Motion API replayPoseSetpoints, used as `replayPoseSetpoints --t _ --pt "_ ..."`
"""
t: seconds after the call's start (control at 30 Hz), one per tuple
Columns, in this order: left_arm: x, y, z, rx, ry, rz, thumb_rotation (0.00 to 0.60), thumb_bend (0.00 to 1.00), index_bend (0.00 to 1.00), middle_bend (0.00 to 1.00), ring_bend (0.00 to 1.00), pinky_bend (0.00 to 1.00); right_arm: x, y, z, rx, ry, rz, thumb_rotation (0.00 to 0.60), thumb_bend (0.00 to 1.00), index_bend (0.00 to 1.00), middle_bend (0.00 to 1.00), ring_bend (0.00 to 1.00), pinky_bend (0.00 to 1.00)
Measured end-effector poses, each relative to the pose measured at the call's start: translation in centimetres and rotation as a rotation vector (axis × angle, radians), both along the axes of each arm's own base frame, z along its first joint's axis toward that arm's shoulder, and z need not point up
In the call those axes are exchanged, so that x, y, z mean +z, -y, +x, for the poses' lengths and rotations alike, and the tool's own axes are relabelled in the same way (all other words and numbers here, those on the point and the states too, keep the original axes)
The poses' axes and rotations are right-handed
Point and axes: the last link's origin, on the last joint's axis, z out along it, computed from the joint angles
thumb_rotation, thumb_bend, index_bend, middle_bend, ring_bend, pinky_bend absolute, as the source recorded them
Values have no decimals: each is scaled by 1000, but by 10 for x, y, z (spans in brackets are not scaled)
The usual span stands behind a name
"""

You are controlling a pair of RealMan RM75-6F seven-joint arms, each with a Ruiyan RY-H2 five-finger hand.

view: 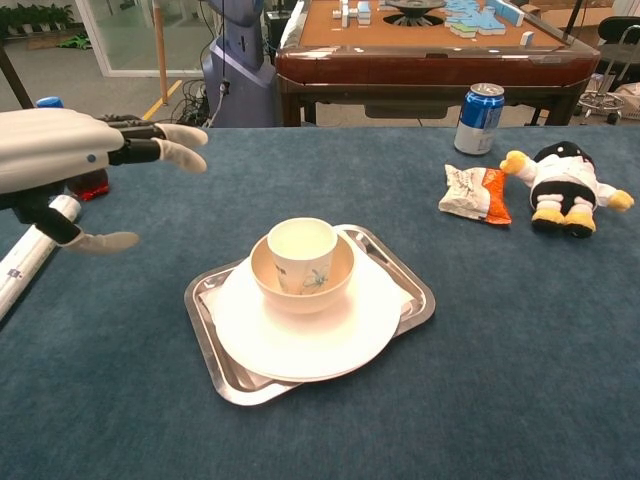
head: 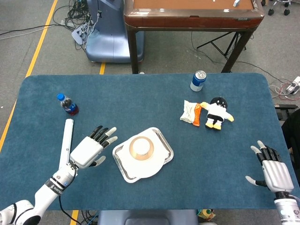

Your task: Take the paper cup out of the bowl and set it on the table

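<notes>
A white paper cup (view: 303, 252) (head: 140, 146) with a small green print stands upright inside a tan bowl (view: 340, 279) (head: 149, 152). The bowl sits on a white plate (view: 310, 338) in a steel tray (view: 412, 288) (head: 163, 141) at the table's middle. My left hand (head: 90, 148) (view: 70, 155) hovers open just left of the tray, fingers spread and pointing toward the cup. Far off at the front right corner of the table, my right hand (head: 273, 172) is open with nothing in it, seen in the head view only.
A cola bottle (head: 68, 104) and a white tube (head: 66, 143) lie to the left. A blue can (head: 198, 81), a snack packet (head: 191, 112) and a penguin plush (head: 217, 113) are at the back right. A brown table (head: 192, 14) stands behind.
</notes>
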Motion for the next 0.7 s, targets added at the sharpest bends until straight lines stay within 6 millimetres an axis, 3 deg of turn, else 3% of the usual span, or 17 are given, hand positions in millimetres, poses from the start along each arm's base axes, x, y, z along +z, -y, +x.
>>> replayPoseSetpoints --t 0.7 --pt "-41 -21 25 -10 -40 -75 600 319 180 8 0 0 9 6 -11 -43 42 -3 600 203 0 0 0 0"
